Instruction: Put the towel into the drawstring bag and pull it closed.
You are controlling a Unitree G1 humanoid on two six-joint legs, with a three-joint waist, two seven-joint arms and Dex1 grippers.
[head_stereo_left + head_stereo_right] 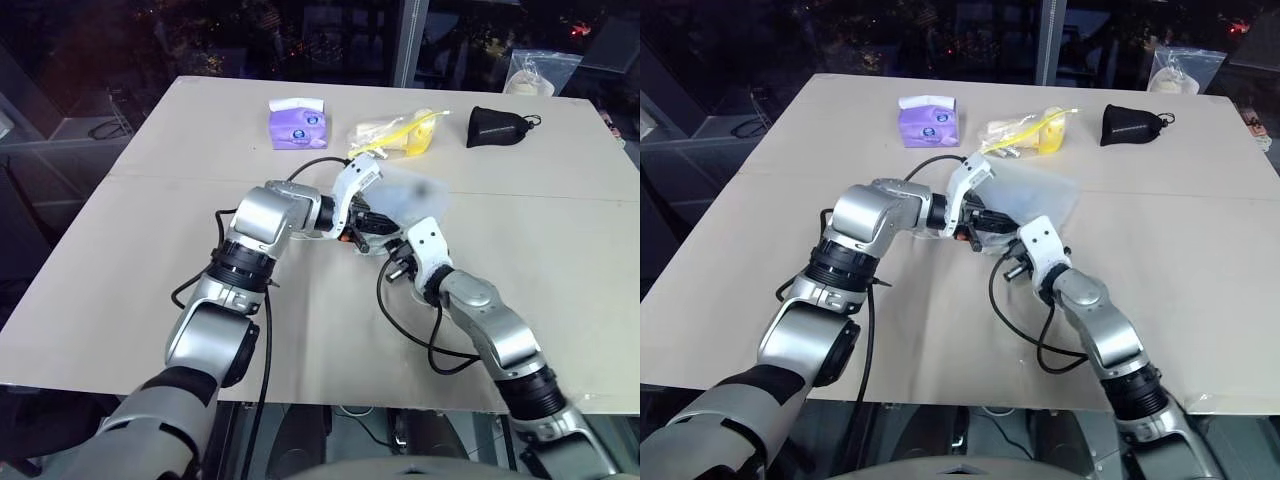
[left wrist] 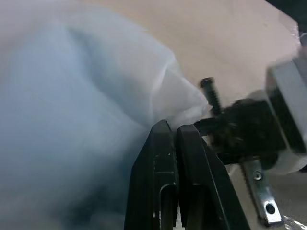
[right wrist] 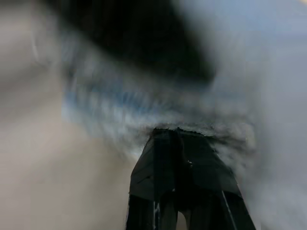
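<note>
The drawstring bag [image 1: 415, 195], thin translucent white fabric, lies bunched at the table's middle. A pale blue tint shows in its cloth, and I see no towel inside. My left gripper [image 1: 362, 226] is shut on a fold of the bag's edge; in the left wrist view the cloth gathers right at its closed fingertips [image 2: 168, 132]. My right gripper [image 1: 392, 250] comes in from the near right, a finger's width from the left one. It is shut, its tips against the bag's fabric [image 3: 144, 110]; I cannot tell whether it pinches anything.
Along the table's far side lie a purple tissue pack [image 1: 297, 122], a clear plastic bag with yellow contents [image 1: 395, 135] and a small black pouch [image 1: 500, 127]. Bare tabletop [image 1: 150, 250] stretches to the left and right of the bag.
</note>
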